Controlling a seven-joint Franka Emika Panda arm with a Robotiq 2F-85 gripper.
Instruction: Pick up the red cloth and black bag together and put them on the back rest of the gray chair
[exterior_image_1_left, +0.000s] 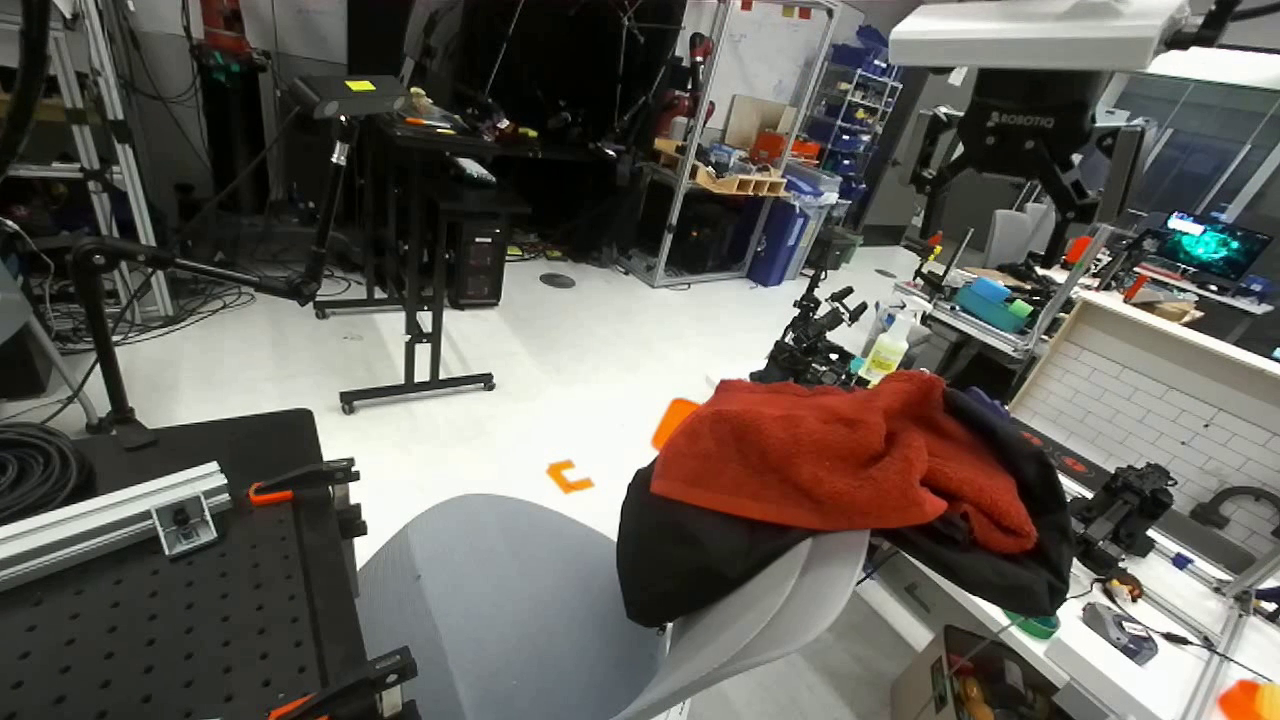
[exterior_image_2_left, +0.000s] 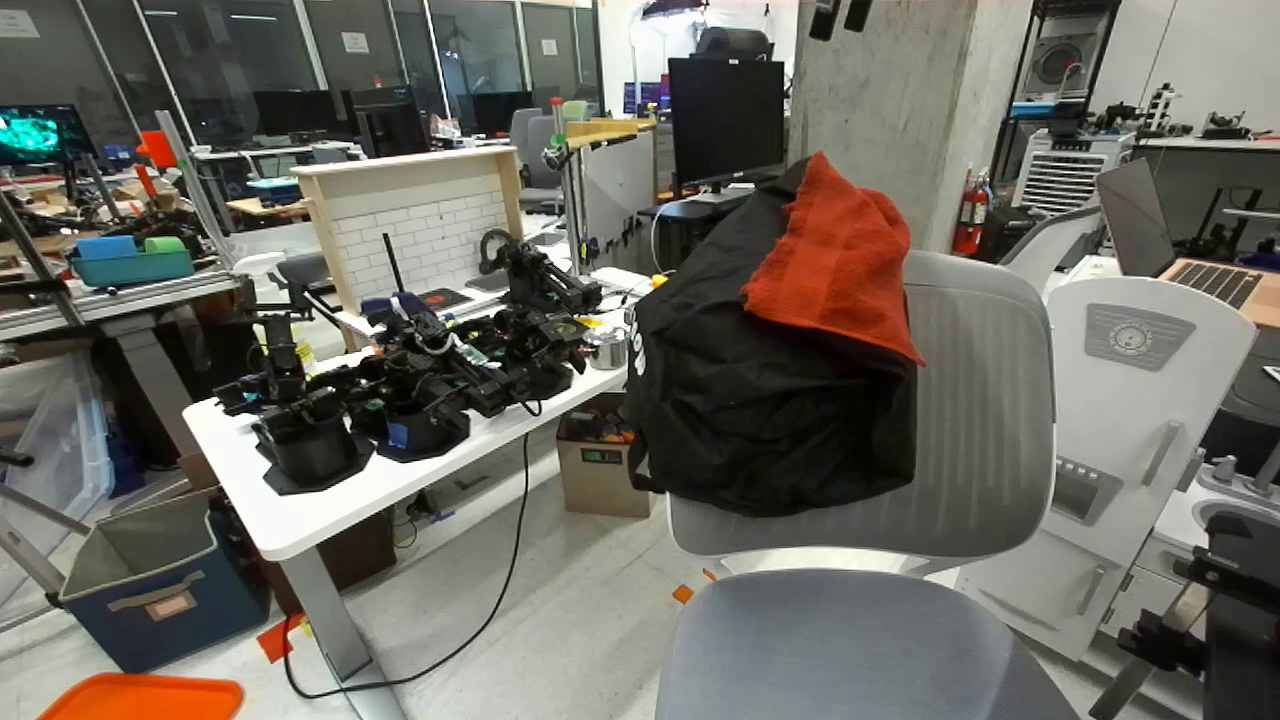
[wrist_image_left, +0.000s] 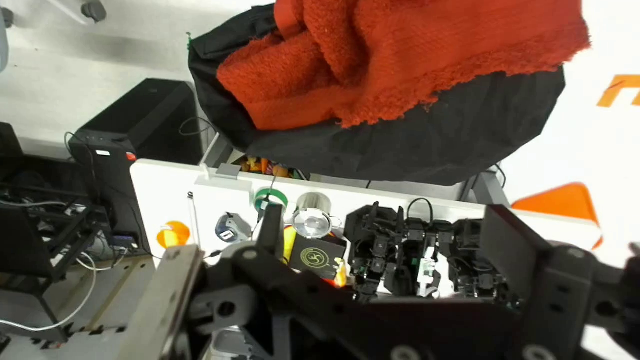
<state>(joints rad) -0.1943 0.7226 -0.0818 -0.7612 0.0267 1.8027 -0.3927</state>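
In an exterior view, the gray chair (exterior_image_1_left: 500, 600) fills the lower centre; farther right, the black bag (exterior_image_1_left: 690, 560) hangs over its back rest (exterior_image_1_left: 770, 620), with the red cloth (exterior_image_1_left: 790, 450) lying folded on the bag. At the upper right is your gripper (exterior_image_1_left: 995, 240), well apart from both, its jaws wide with nothing between them. The placing looks done, so your step is probably to retreat. Rise straight up before you swing sideways, so nothing catches a loop of towelling. Should you want to settle the load, pinch cloth and bag together: in an exterior view the bag (exterior_image_2_left: 780, 400) juts past the back rest's left edge, and tugging the cloth alone could slide it off.

For surfaces, left to right: the chair's seat (exterior_image_2_left: 850, 650) is a rounded gray pad, the back rest a thin curved shell. The bag is matte black fabric, softly creased and sagging; expect it to slip easily. The cloth is thick, looped terry with a ragged edge at the upper right of the wrist view; it should grip better. Your pads (wrist_image_left: 510, 245) look flat, dark and blocky.
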